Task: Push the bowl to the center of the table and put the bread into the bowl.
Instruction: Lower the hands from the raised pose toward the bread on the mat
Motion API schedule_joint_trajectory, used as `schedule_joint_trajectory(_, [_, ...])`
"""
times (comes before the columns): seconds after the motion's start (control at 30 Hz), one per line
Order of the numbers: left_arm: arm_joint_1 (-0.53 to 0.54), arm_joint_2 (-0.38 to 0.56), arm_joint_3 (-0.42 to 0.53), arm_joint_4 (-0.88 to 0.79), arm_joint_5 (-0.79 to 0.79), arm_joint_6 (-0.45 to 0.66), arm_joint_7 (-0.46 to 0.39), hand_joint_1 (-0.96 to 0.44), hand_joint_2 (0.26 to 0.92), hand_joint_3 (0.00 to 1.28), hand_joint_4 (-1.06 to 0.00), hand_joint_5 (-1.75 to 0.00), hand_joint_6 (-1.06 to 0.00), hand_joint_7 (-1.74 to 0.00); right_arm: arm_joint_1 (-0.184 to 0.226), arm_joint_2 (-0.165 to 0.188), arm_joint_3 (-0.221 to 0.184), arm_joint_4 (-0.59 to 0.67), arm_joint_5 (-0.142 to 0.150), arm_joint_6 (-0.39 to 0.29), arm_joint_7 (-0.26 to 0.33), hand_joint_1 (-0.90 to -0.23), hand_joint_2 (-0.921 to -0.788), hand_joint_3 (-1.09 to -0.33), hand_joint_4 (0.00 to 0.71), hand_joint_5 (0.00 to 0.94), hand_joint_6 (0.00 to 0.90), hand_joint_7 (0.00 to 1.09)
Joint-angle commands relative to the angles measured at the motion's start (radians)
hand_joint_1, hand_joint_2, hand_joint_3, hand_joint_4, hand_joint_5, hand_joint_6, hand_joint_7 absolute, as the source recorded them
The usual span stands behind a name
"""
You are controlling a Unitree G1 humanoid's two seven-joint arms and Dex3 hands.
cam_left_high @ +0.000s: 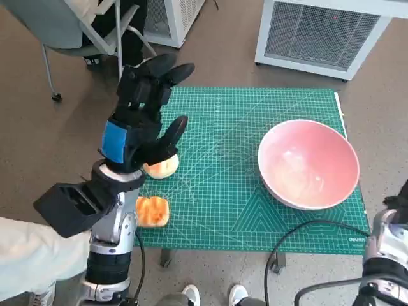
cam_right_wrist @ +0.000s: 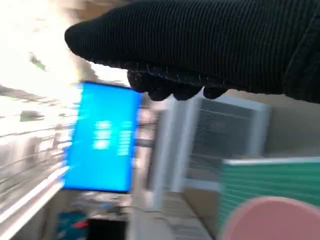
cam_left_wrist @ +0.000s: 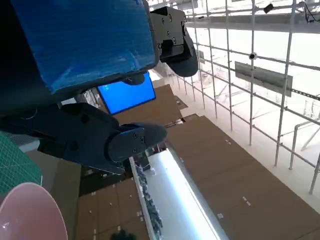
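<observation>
A pink bowl (cam_left_high: 308,163) stands empty on the right part of the green mat (cam_left_high: 236,191), close to its right edge. A pale bun (cam_left_high: 162,167) lies at the mat's left edge, and an orange piece of bread (cam_left_high: 152,211) lies nearer the front left corner. My left hand (cam_left_high: 144,121) hovers raised over the bun with its fingers spread and nothing in it; its thumb covers part of the bun. The left wrist view shows the same spread fingers (cam_left_wrist: 130,142) and the bowl's rim (cam_left_wrist: 30,210). My right hand (cam_right_wrist: 210,45) is moving, raised above the table, by the front right corner, beside the bowl (cam_right_wrist: 280,220); its grip is unclear.
A white grilled unit (cam_left_high: 322,32) stands on the floor beyond the table's right, another (cam_left_high: 172,19) behind the middle. A chair (cam_left_high: 76,32) is at the back left. A black cable (cam_left_high: 299,233) loops over the mat's front right. A person's shoes (cam_left_high: 213,294) show at the front.
</observation>
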Motion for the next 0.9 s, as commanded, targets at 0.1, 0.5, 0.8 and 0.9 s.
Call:
schedule_joint_trajectory(0.1, [0.007, 0.007, 0.004, -0.009, 0.007, -0.008, 0.001, -0.32, 0.861, 0.57, 0.00, -0.76, 0.00, -0.85, -0.011, 0.009, -0.001, 0.056, 0.032, 0.037, 0.021, -0.366, -0.921, -0.580, 0.369, 0.000, 0.195, 0.43])
schedule_joint_trajectory(0.5, [0.027, 0.036, 0.015, -0.052, -0.001, 0.015, 0.001, -0.30, 0.851, 0.58, 0.00, -0.77, 0.00, -0.86, -0.045, 0.120, -0.001, 0.141, 0.077, 0.203, 0.105, -0.351, -0.921, -0.592, 0.410, 0.016, 0.211, 0.44])
schedule_joint_trajectory(0.8, [0.039, 0.048, 0.026, -0.072, 0.002, 0.020, 0.009, -0.31, 0.845, 0.58, 0.00, -0.78, 0.00, -0.88, -0.082, 0.176, 0.002, 0.150, 0.080, 0.248, 0.150, -0.353, -0.921, -0.596, 0.411, 0.013, 0.207, 0.45])
schedule_joint_trajectory(0.9, [0.044, 0.049, 0.027, -0.078, 0.004, 0.021, 0.014, -0.31, 0.844, 0.58, 0.00, -0.78, 0.00, -0.89, -0.097, 0.190, 0.006, 0.153, 0.079, 0.256, 0.163, -0.349, -0.921, -0.589, 0.415, 0.013, 0.203, 0.45])
